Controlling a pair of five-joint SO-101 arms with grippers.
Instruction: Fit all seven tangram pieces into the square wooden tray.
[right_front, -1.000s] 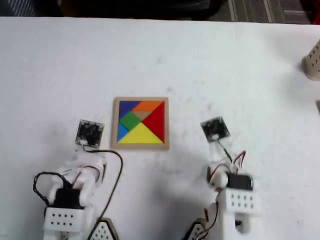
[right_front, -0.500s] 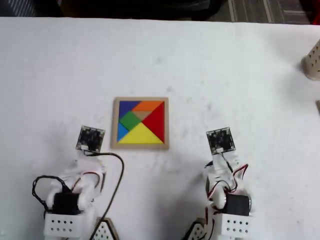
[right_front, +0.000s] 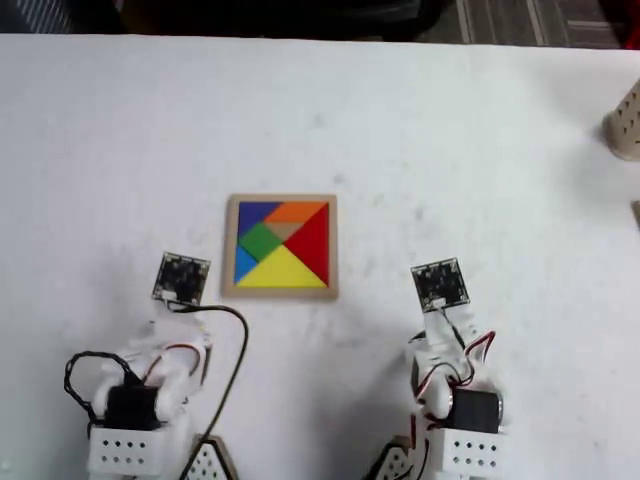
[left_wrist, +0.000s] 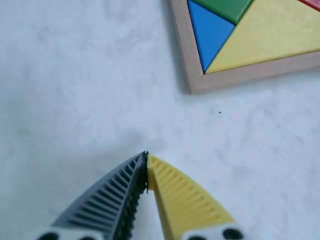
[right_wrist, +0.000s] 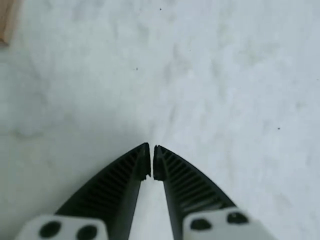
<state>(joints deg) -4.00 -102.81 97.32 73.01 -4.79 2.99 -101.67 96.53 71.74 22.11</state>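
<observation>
High view: square wooden tray (right_front: 281, 294) lies flat mid-way across the white bench (right_front: 450, 150), a bit beyond my two arms. All 7 pieces sit inside it, flush.
- The purple triangle (right_front: 255, 214) is in the far-L corner.
- The orange piece (right_front: 298, 211) runs along the far edge.
- The large red triangle (right_front: 312, 245) is on the R side.
- The large yellow triangle (right_front: 283, 270) lies along the near edge.
- The small blue triangle (right_front: 243, 262) is against the L edge.
- The green square (right_front: 262, 241) is in the middle-L.
- The small brownish triangle (right_front: 288, 230) is wedged btwn orange, green & red.

My left arm (right_front: 140, 390) is at the near edge, w/ its black camera board (right_front: 181, 277) near the tray's near-L corner but apart from it. My right arm (right_front: 455, 395) is opposite, its board farther off the tray's R side. A pale holed object (right_front: 625, 125) sits at the far-R edge.

Left wrist view: my left fingers (left_wrist: 146, 160), one grey & one yellow, are closed tip to tip w/ nothing btwn them, over bare bench. The tray's corner is near, not touching, w/ blue, yellow, a bit of green & a sliver of red seated in it.

Right wrist view: my right fingers (right_wrist: 151, 150), both black, are closed to a hairline slit & hold nothing, over bare bench. A sliver of tray wood is at the frame edge, well apart.
</observation>
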